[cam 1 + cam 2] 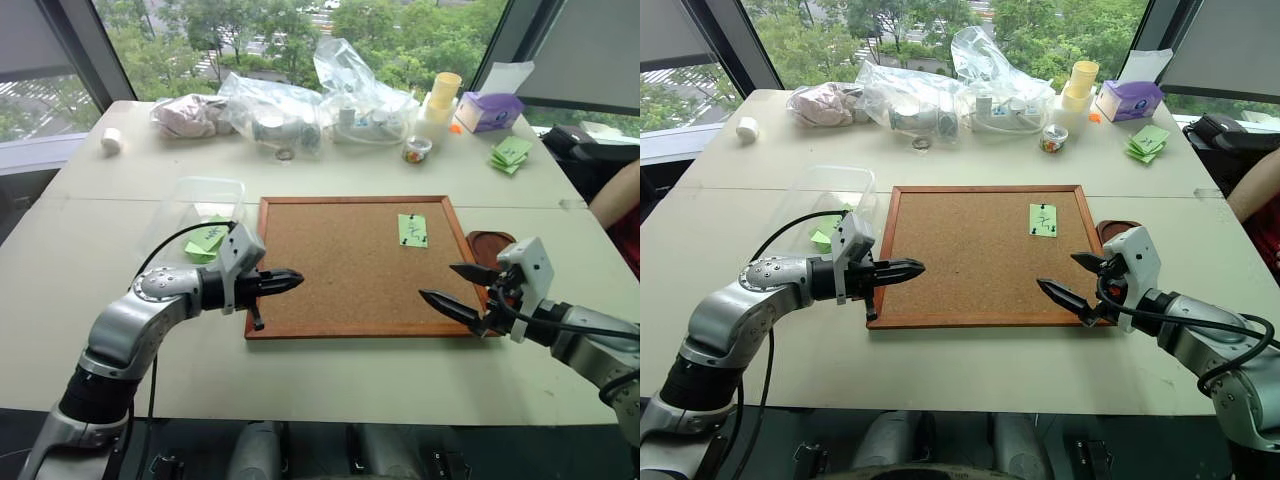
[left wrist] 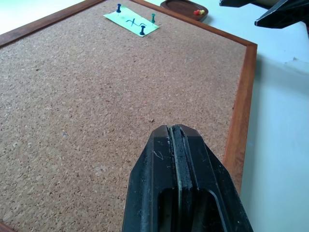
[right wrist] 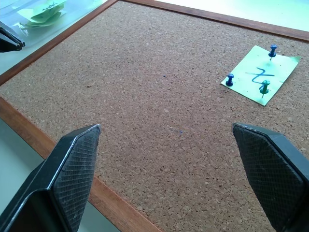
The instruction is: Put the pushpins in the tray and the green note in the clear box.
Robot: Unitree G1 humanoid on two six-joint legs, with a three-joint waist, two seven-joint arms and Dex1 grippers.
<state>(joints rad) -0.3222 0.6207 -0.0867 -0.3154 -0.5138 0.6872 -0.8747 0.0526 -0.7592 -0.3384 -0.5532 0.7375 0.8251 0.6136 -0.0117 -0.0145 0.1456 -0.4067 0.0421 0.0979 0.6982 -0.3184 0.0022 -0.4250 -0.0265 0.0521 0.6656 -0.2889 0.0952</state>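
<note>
Windows sit behind my table. Green note (image 1: 412, 230) is pinned by three pushpins (image 3: 265, 87). Right gripper (image 1: 461, 288) gapes wide, left gripper (image 1: 290, 280) clenched empty. Next I pluck a pin.

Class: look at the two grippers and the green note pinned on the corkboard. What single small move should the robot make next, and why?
Probably advance the open right gripper toward one of the pushpins. The green note is pinned to the corkboard by three pins, so it cannot go to the clear box yet. The right gripper is nearer the note and the tray; the left gripper is shut.
</note>
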